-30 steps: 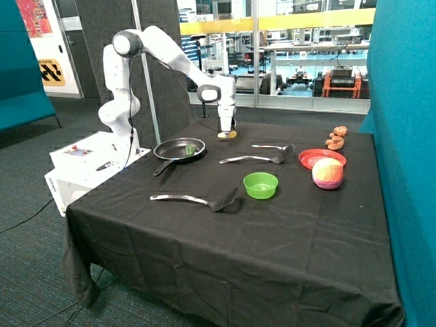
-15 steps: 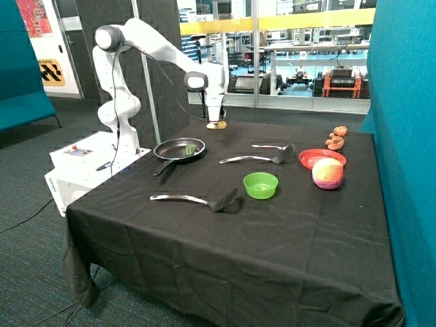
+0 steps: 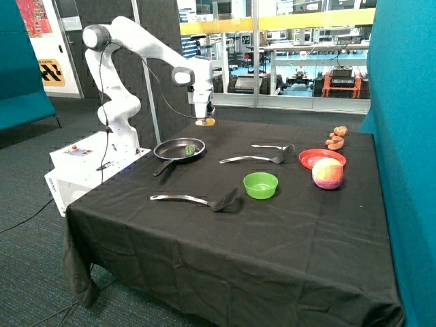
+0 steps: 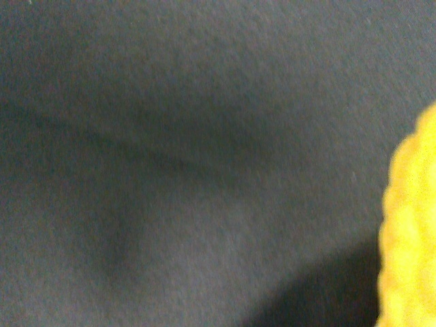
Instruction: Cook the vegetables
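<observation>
A black frying pan (image 3: 172, 151) stands on the black tablecloth near the robot's base. The dark green vegetable (image 3: 191, 147) lies inside the pan at the side away from its handle. My gripper (image 3: 204, 120) is shut on the yellow vegetable (image 3: 205, 122) and holds it in the air, above the table just beyond the pan's far rim. In the wrist view the yellow vegetable (image 4: 411, 225) shows at the picture's edge over the black cloth.
Two metal spatulas (image 3: 255, 159) (image 3: 272, 146) lie to the right of the pan, and a third spatula (image 3: 197, 200) lies nearer the front. A green bowl (image 3: 261, 184), a red plate (image 3: 321, 157), the pink-and-yellow fruit (image 3: 328, 173) and small brown pieces (image 3: 336, 138) stand further along the table.
The gripper has risen from the table with the yellow vegetable and moved towards the pan. The green vegetable and the pan have not moved.
</observation>
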Controlling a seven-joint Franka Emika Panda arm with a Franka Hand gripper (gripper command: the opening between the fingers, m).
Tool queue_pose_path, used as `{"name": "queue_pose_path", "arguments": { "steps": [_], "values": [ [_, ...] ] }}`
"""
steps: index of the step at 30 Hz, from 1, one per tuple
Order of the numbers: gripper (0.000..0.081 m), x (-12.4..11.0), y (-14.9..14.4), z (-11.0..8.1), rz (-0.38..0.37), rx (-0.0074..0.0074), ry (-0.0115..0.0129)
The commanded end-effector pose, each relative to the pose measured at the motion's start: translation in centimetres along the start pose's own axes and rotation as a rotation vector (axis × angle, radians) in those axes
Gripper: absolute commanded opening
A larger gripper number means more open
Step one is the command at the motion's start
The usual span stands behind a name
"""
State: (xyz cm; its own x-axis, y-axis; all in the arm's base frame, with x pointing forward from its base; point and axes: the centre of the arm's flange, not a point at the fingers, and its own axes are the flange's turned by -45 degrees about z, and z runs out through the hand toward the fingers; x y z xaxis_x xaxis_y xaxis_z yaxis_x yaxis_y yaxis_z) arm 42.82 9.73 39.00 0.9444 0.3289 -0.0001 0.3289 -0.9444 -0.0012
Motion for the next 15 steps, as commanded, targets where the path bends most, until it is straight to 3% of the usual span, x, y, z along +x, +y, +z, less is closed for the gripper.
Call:
{"name": "queue_pose_path", "arguments": {
  "steps": [1, 15],
  "values": [
    [0.0, -3.1, 0.7, -0.5, 0.008, -0.0012, 0.0001],
    [0.0, -7.0, 1.5, 1.2, 0.005, -0.0012, 0.0001]
  ]
}}
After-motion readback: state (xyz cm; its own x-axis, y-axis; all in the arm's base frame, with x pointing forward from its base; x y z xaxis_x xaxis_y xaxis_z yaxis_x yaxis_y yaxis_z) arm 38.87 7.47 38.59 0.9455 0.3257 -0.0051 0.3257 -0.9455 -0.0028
